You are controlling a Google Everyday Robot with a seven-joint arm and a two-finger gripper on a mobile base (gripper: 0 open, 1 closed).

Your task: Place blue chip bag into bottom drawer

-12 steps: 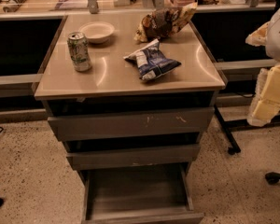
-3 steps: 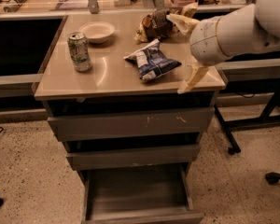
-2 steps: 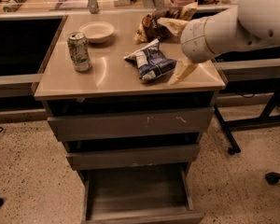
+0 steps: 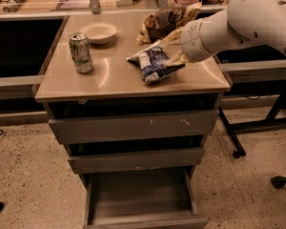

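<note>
The blue chip bag (image 4: 151, 63) lies flat on the cabinet top (image 4: 105, 80), right of centre. My arm reaches in from the upper right. The gripper (image 4: 175, 46) hangs just above the bag's right end, one cream fingertip (image 4: 171, 35) at the bag's far edge and one (image 4: 178, 57) at its right edge. The bottom drawer (image 4: 142, 200) is pulled out below, a shallow grey tray with nothing in it.
A green soda can (image 4: 80, 52) stands at the left of the top, a white bowl (image 4: 99, 32) behind it. A brown-and-yellow snack bag (image 4: 164, 21) lies behind the blue bag. Two scuffed grey drawers (image 4: 133, 125) sit partly out above the bottom one. A chair base (image 4: 238, 151) stands right.
My arm has swung in from the right and moved left and away across the cabinet top, bringing the gripper down to the right end of the blue chip bag. The bag has not moved.
</note>
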